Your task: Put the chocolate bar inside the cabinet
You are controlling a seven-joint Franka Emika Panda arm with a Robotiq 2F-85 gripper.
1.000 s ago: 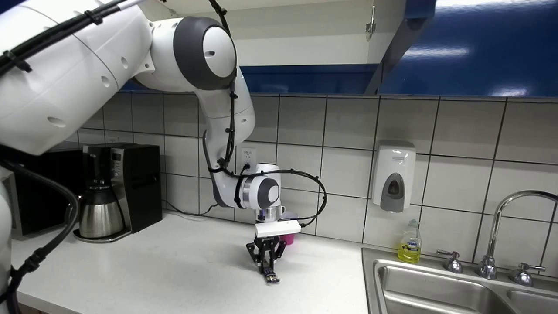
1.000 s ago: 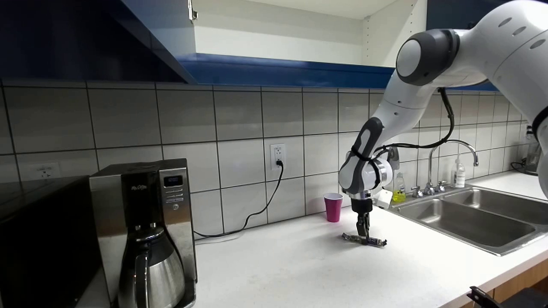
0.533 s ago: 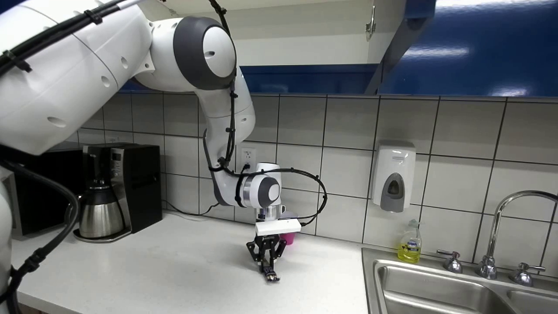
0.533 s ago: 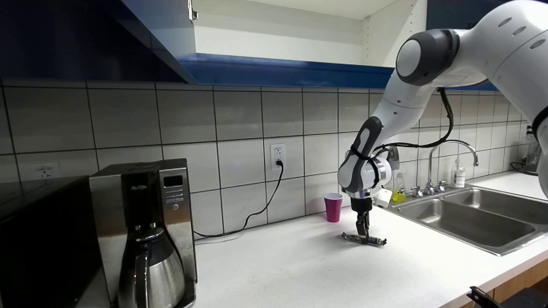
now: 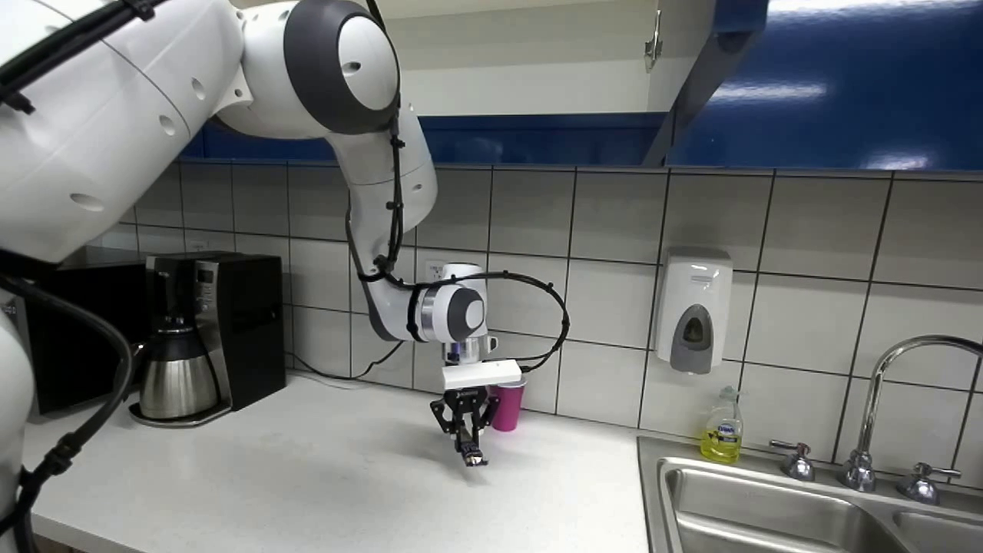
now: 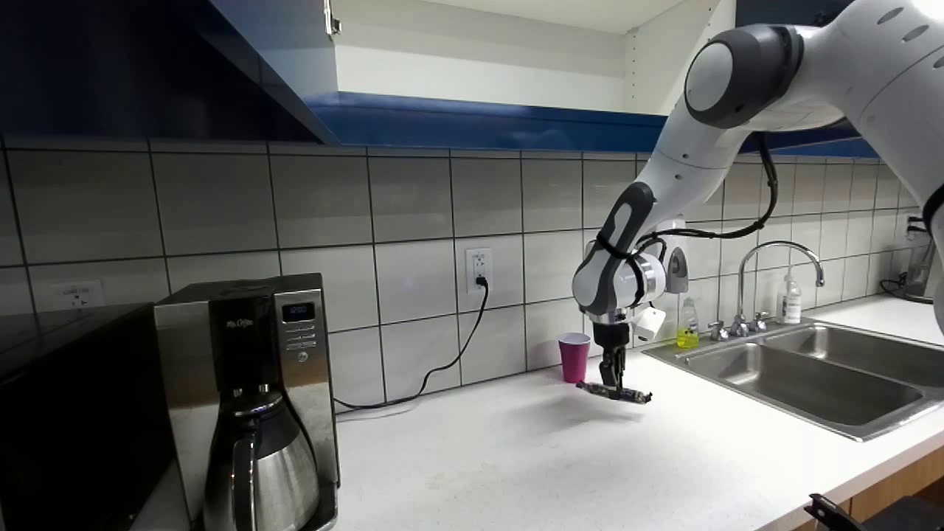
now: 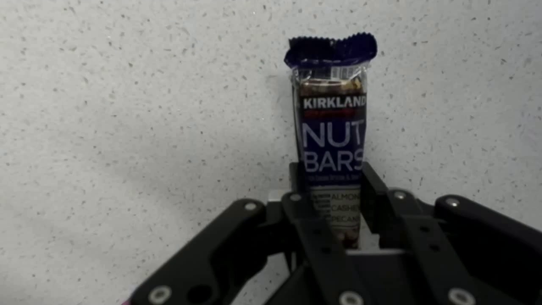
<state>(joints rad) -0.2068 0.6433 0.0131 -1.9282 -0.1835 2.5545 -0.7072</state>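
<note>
My gripper (image 6: 613,377) is shut on the chocolate bar (image 7: 332,140), a dark wrapped bar labelled "NUT BARS". In the wrist view the two fingers (image 7: 332,182) press its long sides near the middle, and its far end points away. The bar (image 6: 633,396) hangs level a little above the white counter, with a shadow below it. Its end also shows under the gripper in an exterior view (image 5: 474,460). The cabinet (image 6: 501,122) is overhead, with a blue bottom edge and a pale open interior, in both exterior views (image 5: 537,138). The arm hides part of its opening.
A pink cup (image 6: 574,358) stands by the wall, close behind the gripper. A coffee maker (image 6: 243,332) stands at one end of the counter. A sink (image 5: 768,499) with a faucet (image 5: 875,399) and a soap bottle (image 5: 722,430) lies at the other. A white dispenser (image 5: 695,307) hangs on the wall.
My gripper has risen with the bar, which lay on the counter before and is now off it. The arm has also shifted slightly toward the coffee maker's side.
</note>
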